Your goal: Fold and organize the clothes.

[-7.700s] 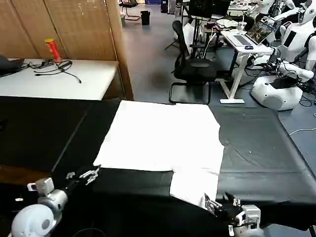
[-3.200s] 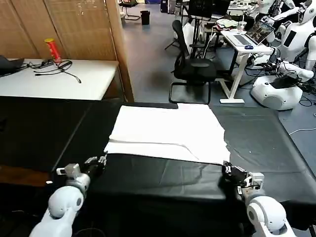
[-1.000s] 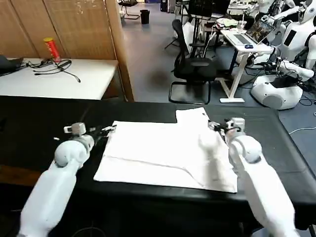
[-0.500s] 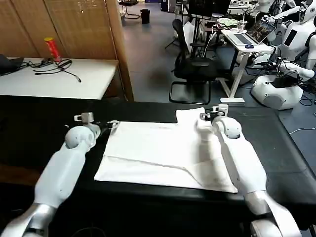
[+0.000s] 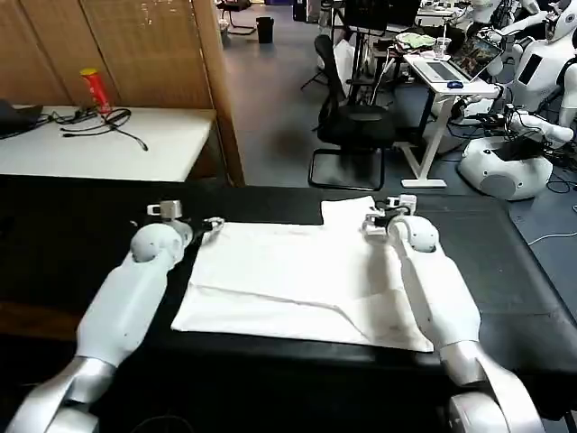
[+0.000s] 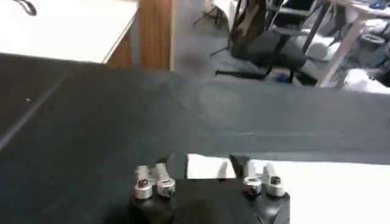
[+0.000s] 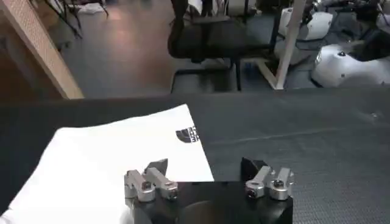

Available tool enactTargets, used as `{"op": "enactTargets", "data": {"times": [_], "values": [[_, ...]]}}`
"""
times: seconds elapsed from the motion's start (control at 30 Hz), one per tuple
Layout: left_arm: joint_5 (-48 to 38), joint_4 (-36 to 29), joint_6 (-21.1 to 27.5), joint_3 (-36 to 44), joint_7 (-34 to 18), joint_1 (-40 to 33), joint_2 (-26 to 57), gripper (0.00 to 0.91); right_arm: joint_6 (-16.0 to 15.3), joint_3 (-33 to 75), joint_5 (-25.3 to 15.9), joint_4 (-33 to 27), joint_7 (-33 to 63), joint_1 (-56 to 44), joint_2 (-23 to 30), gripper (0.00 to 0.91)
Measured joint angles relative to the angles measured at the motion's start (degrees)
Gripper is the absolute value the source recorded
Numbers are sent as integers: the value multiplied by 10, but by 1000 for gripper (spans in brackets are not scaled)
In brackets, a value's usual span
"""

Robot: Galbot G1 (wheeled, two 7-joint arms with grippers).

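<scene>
Having carried the T-shirt's (image 5: 297, 280) near edge over to the far side, the left gripper (image 5: 210, 225) and right gripper (image 5: 372, 219) hovered with jaws apart, empty, presumably releasing the fold onto the black table (image 5: 81, 225).

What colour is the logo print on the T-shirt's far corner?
Dark lettering on the white T-shirt, logo clearest in the right wrist view; any other colour is too small to tell.

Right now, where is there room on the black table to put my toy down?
Bare black table lies right of the T-shirt, and more left of it. The middle is crowded: the left gripper and right gripper sit at the shirt's far corners.
</scene>
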Motion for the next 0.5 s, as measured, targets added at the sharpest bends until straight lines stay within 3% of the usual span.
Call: {"op": "enactTargets", "data": {"times": [0.03,0.07,0.1,0.13,0.5], "values": [[0,0,0,0,1,1,0,107,0,0,0,-1,-1,1,1,185],[0,0,1,0,1,1,0,78,0,1,0,-3,-2,1,1,185],[0,-1,1,0,1,1,0,59,1,1,0,-4,-3,2,2,88],[0,-1,2,0,2,1,0,39,2,1,0,-4,-4,2,2,68],[-3,-22,-1,-5,0,2,4,10,42,8,26,32,-14,-16,-8,10]]}}
